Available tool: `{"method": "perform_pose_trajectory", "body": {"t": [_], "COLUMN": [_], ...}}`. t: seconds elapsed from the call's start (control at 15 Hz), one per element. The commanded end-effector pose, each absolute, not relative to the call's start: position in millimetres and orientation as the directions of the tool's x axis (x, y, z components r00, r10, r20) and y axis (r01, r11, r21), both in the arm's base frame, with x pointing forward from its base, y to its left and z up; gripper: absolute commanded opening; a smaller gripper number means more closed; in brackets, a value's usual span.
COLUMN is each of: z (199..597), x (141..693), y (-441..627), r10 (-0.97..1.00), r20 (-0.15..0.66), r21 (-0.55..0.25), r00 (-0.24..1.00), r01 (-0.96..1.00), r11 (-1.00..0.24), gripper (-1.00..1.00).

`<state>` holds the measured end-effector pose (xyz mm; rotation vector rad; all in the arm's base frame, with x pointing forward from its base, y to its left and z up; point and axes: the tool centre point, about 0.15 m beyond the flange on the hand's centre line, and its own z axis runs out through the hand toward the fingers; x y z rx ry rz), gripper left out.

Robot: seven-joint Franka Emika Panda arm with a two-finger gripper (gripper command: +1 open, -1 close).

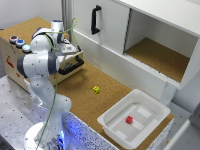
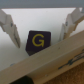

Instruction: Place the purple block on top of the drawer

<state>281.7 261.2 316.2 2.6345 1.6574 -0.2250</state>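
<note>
My gripper point(image 2: 41, 27) hangs spread over the drawer point(image 1: 70, 64) box — the purple block point(image 2: 36, 43) sits free between the fingers in its open drawer, apparently about to be grasped.

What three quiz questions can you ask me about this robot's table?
1. Which letter is printed on the purple block? A) G B) K C) X
2. True or false: the red block lies inside the white tray.
3. What colour is the handle on the white cabinet?

Key: 1 A; 2 true; 3 black.
</note>
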Motion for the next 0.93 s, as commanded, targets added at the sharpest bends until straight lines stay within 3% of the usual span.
{"method": "perform_pose_trajectory", "body": {"t": [0.0, 0.2, 0.53, 0.87], "z": [310.8, 320.5, 384.6, 437.2], "x": [273.7, 284.5, 327.9, 348.4], "y": [249.5, 251.3, 273.2, 337.0], "r10": [0.876, 0.866, 0.823, 0.855], "r20": [-0.076, -0.067, 0.027, 0.100], "r21": [0.012, 0.031, 0.112, 0.127], "r00": [0.477, 0.495, 0.567, 0.509], "r01": [0.879, 0.869, 0.817, 0.846], "r11": [-0.477, -0.494, -0.566, -0.519], "gripper": [-1.00, -1.00, -1.00, -1.00]}}
